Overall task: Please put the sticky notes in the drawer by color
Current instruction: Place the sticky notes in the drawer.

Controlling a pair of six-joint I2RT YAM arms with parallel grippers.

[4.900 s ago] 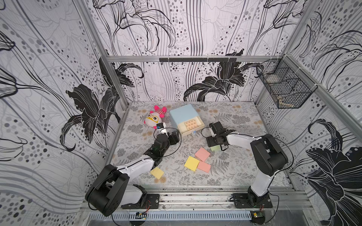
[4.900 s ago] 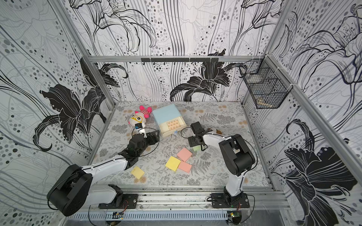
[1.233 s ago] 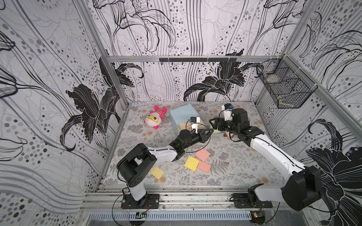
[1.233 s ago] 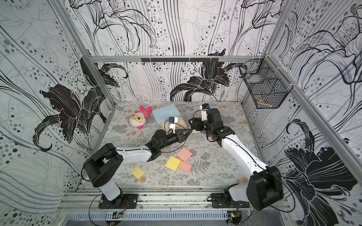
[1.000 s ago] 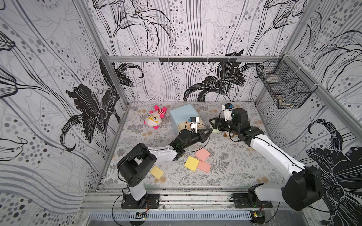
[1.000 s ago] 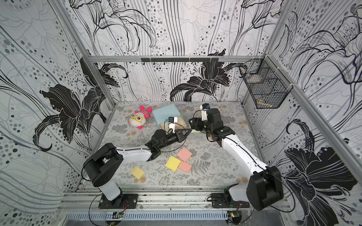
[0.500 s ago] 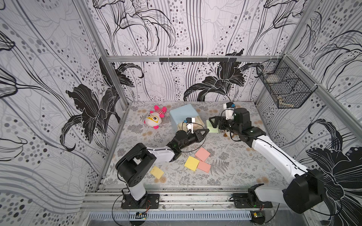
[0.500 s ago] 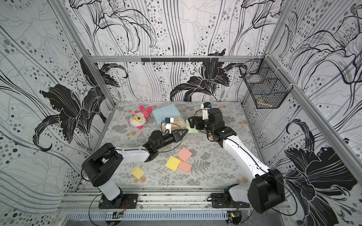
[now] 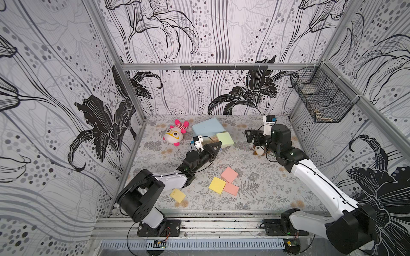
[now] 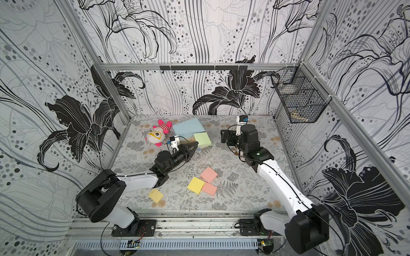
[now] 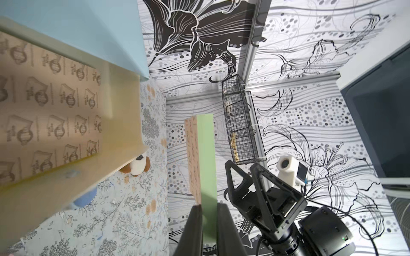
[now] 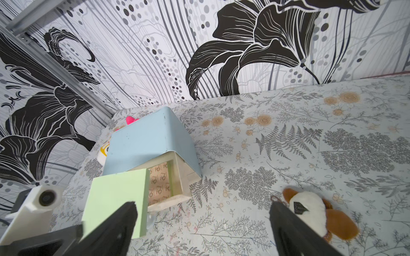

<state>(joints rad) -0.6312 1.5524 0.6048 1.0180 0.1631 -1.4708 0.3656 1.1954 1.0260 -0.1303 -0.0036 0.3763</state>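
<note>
Grip: my left claw (image 9: pixel 218 145) pinched shut on green pad (image 9: pixel 225 139), level just over open drawer (image 12: pixel 180 177) for the drop; right claw (image 12: pixel 202 205) wide, empty.

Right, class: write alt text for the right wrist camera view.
A light green sticky pad partly covers the open drawer of a pale blue chest. The right gripper stands open in the foreground, a brown-and-white plush toy beside one finger.

I see a matt green paper pad (image 12: pixel 115 195) near the drawer (image 12: pixel 146 137): smooth satin shell, printed brown pad backing (image 12: pixel 159 179) inside.
</note>
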